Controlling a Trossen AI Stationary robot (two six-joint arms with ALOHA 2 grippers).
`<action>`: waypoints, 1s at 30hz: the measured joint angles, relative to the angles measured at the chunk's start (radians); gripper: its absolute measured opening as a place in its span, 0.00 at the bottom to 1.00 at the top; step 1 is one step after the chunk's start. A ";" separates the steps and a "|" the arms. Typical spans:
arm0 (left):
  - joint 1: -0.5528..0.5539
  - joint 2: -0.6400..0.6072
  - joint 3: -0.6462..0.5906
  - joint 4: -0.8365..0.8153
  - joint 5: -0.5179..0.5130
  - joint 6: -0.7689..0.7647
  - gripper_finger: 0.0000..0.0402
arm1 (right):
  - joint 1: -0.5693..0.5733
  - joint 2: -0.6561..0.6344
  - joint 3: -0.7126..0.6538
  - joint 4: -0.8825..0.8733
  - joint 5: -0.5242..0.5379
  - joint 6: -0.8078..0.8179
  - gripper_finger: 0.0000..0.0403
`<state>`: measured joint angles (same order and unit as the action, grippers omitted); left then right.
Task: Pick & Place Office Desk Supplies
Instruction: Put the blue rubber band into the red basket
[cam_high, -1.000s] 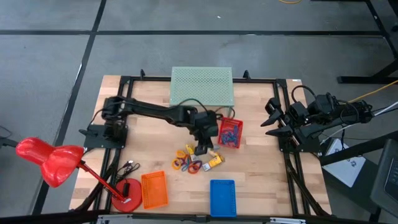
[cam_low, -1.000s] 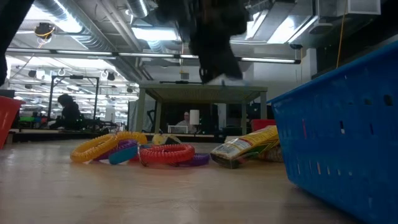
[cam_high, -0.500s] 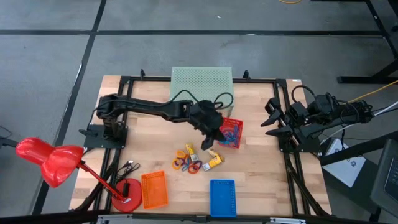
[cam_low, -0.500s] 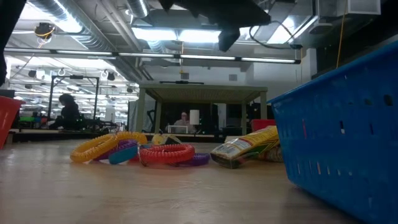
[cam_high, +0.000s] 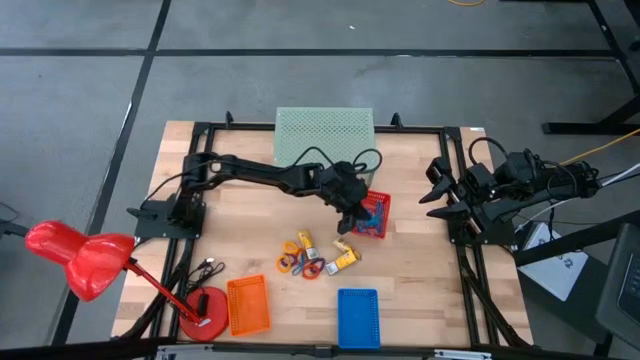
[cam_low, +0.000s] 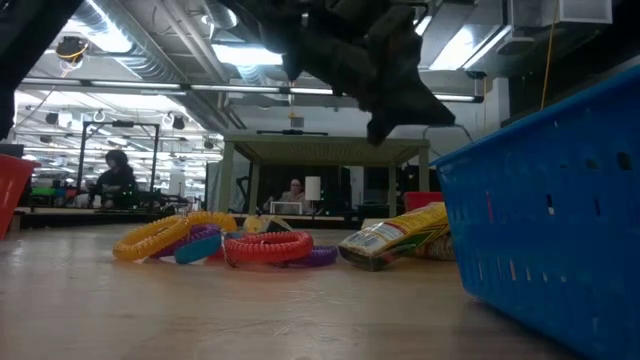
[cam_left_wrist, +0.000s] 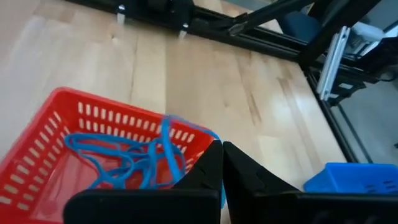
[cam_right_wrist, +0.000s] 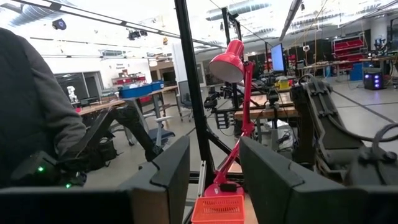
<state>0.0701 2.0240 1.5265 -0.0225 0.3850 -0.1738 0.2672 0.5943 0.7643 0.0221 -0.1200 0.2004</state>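
We see the left gripper (cam_high: 352, 216) hanging over the near-left corner of the red basket (cam_high: 378, 226), its two fingers (cam_left_wrist: 214, 167) pressed together with a strand of the soft blue bands pinched at the tips, the strand trailing into the tangle of bands that fills the basket. The right gripper (cam_right_wrist: 214, 177) is parked well to the right of the red basket, at the table's edge, its fingers standing apart with nothing between them.

Just in front of the red basket lie the rest of the supplies: a cluster of orange, red and purple rings (cam_high: 300, 263) and, beside them, two small yellow-and-silver blocks (cam_high: 346, 258). In the low view one yellow block (cam_low: 395, 238) carries printing, but we cannot read it. We find no other legible writing.
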 joint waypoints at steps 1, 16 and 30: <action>0.001 0.005 0.000 0.011 0.000 0.011 0.01 | 0.000 0.000 0.000 0.000 0.000 0.000 0.35; -0.004 0.006 0.000 0.099 -0.007 0.037 0.26 | 0.000 0.000 0.000 0.000 0.000 0.000 0.35; -0.077 -0.262 0.002 -0.549 0.026 0.135 0.31 | 0.000 0.000 0.000 -0.008 -0.003 0.028 0.35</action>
<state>-0.0067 1.7619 1.5288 -0.5717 0.4111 -0.0385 0.2675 0.5941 0.7643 0.0142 -0.1234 0.2279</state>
